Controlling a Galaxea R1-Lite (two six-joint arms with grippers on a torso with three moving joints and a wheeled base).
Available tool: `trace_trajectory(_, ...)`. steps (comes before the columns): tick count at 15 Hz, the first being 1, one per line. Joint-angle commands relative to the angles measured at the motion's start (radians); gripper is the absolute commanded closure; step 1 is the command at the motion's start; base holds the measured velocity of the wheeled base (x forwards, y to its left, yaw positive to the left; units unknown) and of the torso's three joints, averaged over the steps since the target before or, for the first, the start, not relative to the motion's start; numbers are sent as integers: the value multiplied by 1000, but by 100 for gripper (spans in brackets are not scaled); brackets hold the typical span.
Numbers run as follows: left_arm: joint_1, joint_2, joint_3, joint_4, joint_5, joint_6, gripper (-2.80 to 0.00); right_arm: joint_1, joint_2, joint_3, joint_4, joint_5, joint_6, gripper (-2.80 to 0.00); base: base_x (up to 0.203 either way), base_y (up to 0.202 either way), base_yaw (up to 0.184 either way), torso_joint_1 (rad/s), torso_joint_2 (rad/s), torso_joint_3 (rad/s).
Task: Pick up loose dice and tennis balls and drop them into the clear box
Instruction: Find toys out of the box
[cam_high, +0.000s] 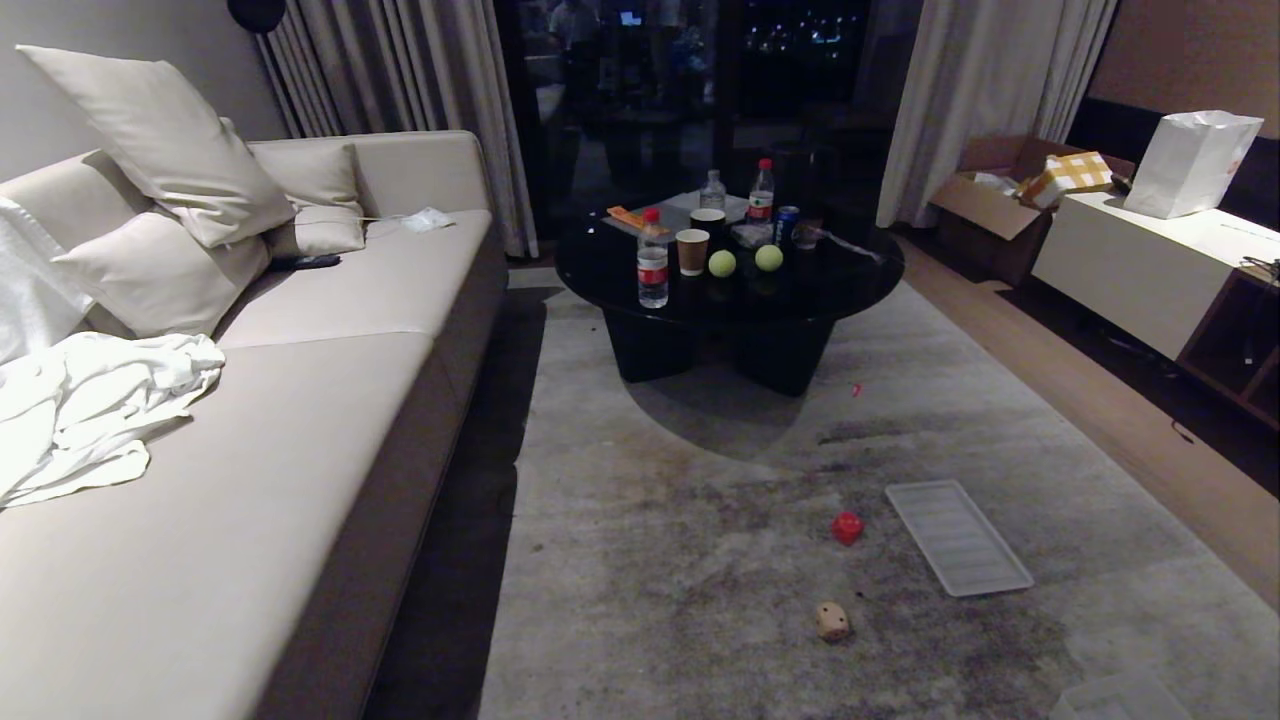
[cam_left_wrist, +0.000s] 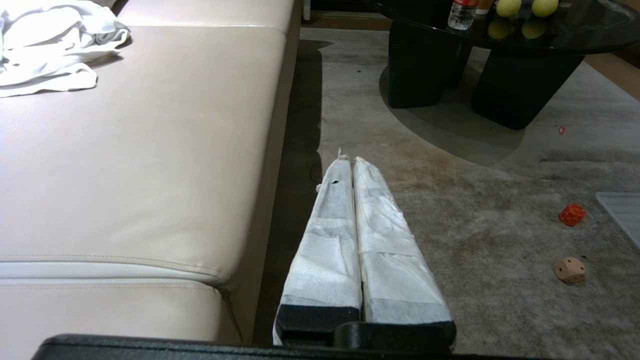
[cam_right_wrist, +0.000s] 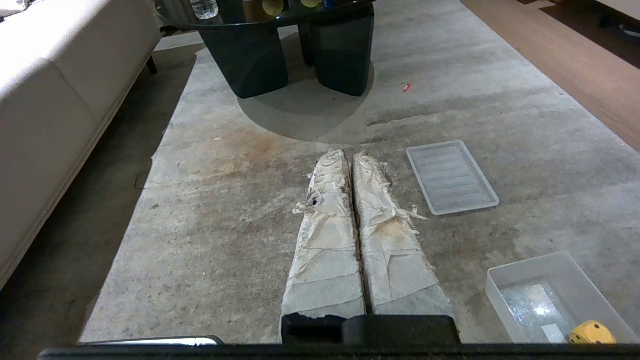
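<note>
Open rug (cam_high: 700, 600) surrounds red die (cam_high: 847, 527), ribbed panel (cam_high: 957, 536) beside.

You are working in a dim room lit from indoors, with the window (cam_high: 700, 90) black and showing faint reflections. The sofa (cam_high: 300, 400) and white cloth (cam_high: 90, 410) bloom pale, nearly washed out. The glossy black table (cam_high: 730, 270) mirrors the tennis balls (cam_high: 745, 261) and casts a soft shadow on the rug (cam_high: 700, 560). Focus is sharp throughout; wrist views bend slightly at the edges.

Table (cam_high: 600, 262) – two tennis balls (cam_high: 722, 263) on it | rug (cam_high: 700, 560) – two dice (cam_high: 847, 527) left of ribbed panel (cam_high: 957, 536) | clear box (cam_right_wrist: 520, 277) – one die (cam_right_wrist: 592, 333) inside
</note>
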Motion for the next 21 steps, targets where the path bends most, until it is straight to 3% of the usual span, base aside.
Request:
trace_trajectory(1,0,1,2,0,-1,5,0,1,2,2,0,0,1,0,0,0,0,0,0,0)
trace_trajectory(16,0,2,2,0,0,0,0,1,0,3,0,0,1,0,0,0,0,0,0,0)
trace_trajectory(21,0,2,2,0,0,0,0,1,1,3,0,0,1,0,159,0,0,2,1,1)
